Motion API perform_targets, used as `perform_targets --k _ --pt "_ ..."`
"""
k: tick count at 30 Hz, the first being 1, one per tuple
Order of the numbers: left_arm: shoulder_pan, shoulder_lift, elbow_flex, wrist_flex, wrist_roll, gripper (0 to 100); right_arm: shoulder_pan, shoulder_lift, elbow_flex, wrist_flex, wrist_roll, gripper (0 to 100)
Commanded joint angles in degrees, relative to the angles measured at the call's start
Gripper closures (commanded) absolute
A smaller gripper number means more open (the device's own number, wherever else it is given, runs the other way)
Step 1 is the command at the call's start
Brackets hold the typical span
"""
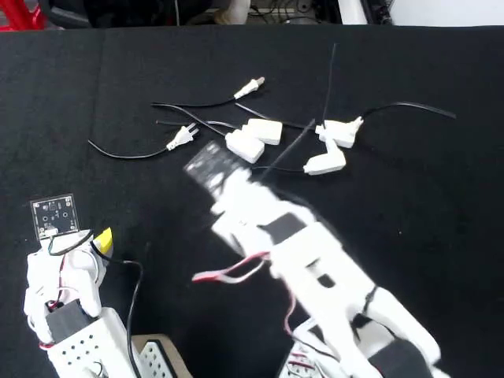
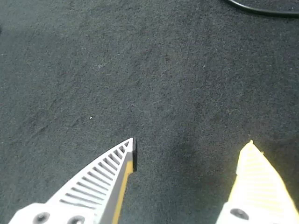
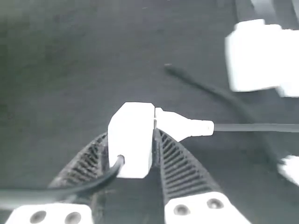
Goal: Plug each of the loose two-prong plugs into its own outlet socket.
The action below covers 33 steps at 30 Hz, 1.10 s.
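Observation:
My right gripper [image 3: 131, 135] is shut on a white socket block [image 3: 131, 140]. A white plug [image 3: 182, 125] sits against the block's side, its cable running away from it. In the high view this gripper [image 1: 206, 164] is blurred, just in front of a pair of white sockets [image 1: 253, 138]. Two more white sockets [image 1: 337, 132] [image 1: 325, 163] lie to the right. One loose two-prong plug [image 1: 183, 138] lies left of the pair and another plug [image 1: 250, 85] farther back. My left gripper [image 2: 191, 142] hangs open over bare black cloth, at the front left [image 1: 83, 240].
Thin black cables [image 1: 126, 153] trail across the black table [image 1: 441, 236] around the plugs and sockets; one cable [image 2: 261, 9] crosses the left wrist view's corner. A small dark square board [image 1: 53, 214] is mounted on the left arm. Another white socket [image 3: 259, 53] lies beyond the held block.

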Motion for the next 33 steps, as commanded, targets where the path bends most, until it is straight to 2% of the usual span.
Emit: perform_targets --k 1,4,10,14,18,22,25,29,33 --pt "0.7 -0.3 1.1 -1.0 -0.2 65 8.4 -2.1 -4.9 0.3 6.2 98.7" --pt "0.7 -0.3 1.1 -1.0 -0.2 65 12.2 0.8 -7.6 0.0 14.2 98.7" --pt "0.7 -0.3 1.1 -1.0 -0.2 65 15.2 13.0 -16.2 -1.0 25.8 98.5" --pt "0.7 -0.3 1.1 -1.0 -0.2 65 18.5 22.8 -23.4 -0.6 29.5 98.5" --pt "0.7 -0.3 1.1 -1.0 -0.2 65 22.4 30.6 -29.6 -0.5 29.0 98.4" --pt "0.7 -0.3 1.1 -1.0 -0.2 65 23.0 33.4 -30.5 -1.0 27.5 98.0" --pt "0.7 -0.3 1.1 -1.0 -0.2 65 23.0 32.7 -31.4 -0.9 23.9 89.0" --pt "0.7 -0.3 1.1 -1.0 -0.2 65 22.9 29.6 -31.8 0.3 22.8 75.6" --pt "0.7 -0.3 0.9 -1.8 -0.2 65 22.7 21.8 -32.2 11.5 21.5 75.1"
